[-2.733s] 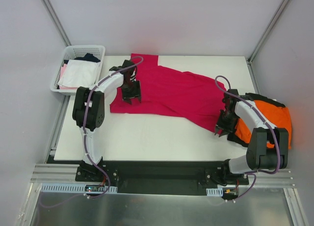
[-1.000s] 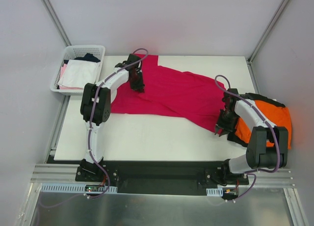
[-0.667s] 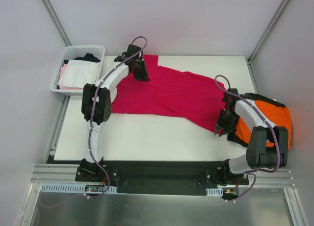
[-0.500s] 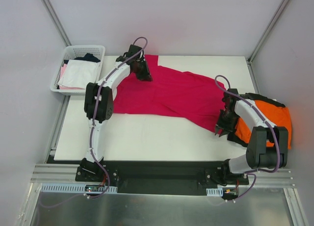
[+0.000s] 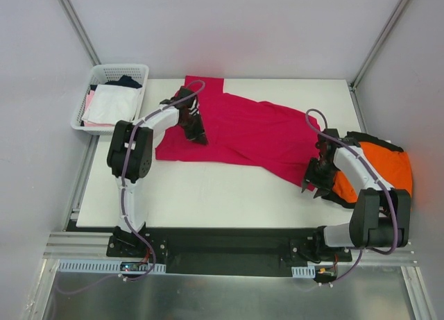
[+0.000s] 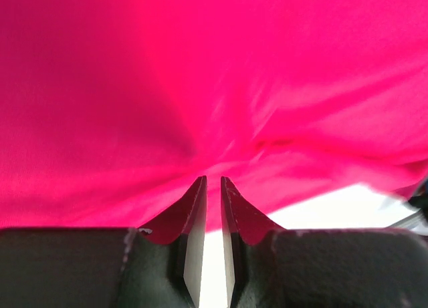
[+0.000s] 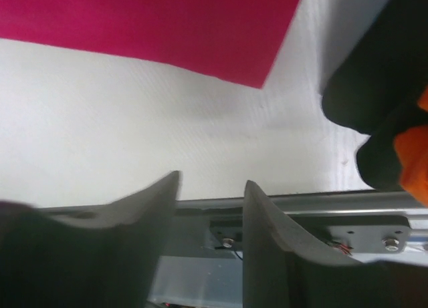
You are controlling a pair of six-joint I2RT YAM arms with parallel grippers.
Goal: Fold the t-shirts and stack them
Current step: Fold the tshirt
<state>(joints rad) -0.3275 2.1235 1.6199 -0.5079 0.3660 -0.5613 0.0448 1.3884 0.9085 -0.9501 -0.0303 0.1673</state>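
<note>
The crimson t-shirt (image 5: pixel 243 129) lies spread across the table, and it fills the left wrist view (image 6: pixel 214 74). My left gripper (image 5: pixel 195 130) (image 6: pixel 212 180) rests on its left part, jaws almost together, with nothing pinched at the tips. My right gripper (image 5: pixel 309 184) (image 7: pixel 210 184) hovers just past the shirt's near right corner (image 7: pixel 257 71), open with nothing between the fingers. The orange t-shirt (image 5: pixel 385 169) (image 7: pixel 411 154) lies bunched at the table's right edge on top of the black t-shirt (image 5: pixel 366 137) (image 7: pixel 368 81).
A white mesh basket (image 5: pixel 104 71) holding white and pink garments stands at the back left corner. Bare white table (image 5: pixel 208 191) runs along the near side. The metal front rail (image 7: pixel 321 204) shows beyond my right fingers.
My left gripper has come back from the shirt's far edge toward the near left. My right gripper has opened wider near the shirt's corner.
</note>
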